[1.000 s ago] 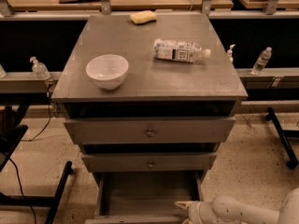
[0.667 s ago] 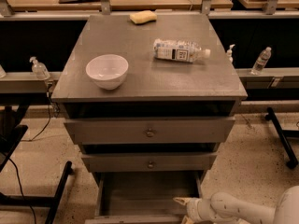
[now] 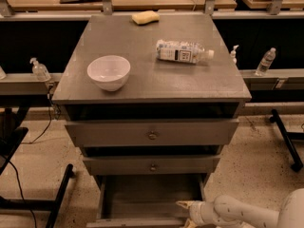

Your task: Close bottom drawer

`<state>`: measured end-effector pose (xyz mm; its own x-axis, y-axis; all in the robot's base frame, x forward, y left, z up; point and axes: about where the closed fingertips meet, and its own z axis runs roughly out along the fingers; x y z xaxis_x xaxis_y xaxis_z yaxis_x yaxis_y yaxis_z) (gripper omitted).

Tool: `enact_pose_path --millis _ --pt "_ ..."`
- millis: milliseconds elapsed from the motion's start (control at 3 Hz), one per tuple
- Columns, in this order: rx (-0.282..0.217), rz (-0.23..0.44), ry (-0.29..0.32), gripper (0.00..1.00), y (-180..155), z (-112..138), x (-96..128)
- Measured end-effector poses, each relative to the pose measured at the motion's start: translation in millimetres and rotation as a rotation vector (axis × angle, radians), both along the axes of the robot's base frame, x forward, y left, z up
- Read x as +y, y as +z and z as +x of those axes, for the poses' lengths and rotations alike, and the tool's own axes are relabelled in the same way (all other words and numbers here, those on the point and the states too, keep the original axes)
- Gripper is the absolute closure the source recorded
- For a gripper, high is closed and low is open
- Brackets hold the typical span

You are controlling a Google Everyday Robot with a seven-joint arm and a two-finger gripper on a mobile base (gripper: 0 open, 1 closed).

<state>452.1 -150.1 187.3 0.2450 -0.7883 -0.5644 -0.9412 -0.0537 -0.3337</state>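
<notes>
Bottom drawer (image 3: 147, 196) sits pulled out. Gripper (image 3: 186, 206) at its 4 o'clock front corner; claw part open. Looks like approach step. Next: push front toward 12 o'clock.

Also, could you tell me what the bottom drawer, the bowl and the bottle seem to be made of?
The bottom drawer: apparently grey-painted wood, matt flat panels. The white bowl: probably glazed ceramic, smooth; plastic possible. The bottle: clear plastic, labelled. The gripper sits at the open drawer's front right corner.

Smooth white rounded arm (image 3: 240, 212), pale end effector (image 3: 185, 205) at lower right.
</notes>
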Motion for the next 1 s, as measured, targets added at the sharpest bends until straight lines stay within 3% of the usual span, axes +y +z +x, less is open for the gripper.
enact_pose_path --millis 667,1000 --pt "0.000 0.000 0.000 0.48 0.0 -0.4 0.1" --pt "0.000 0.000 0.000 0.60 0.3 -1.4 0.1"
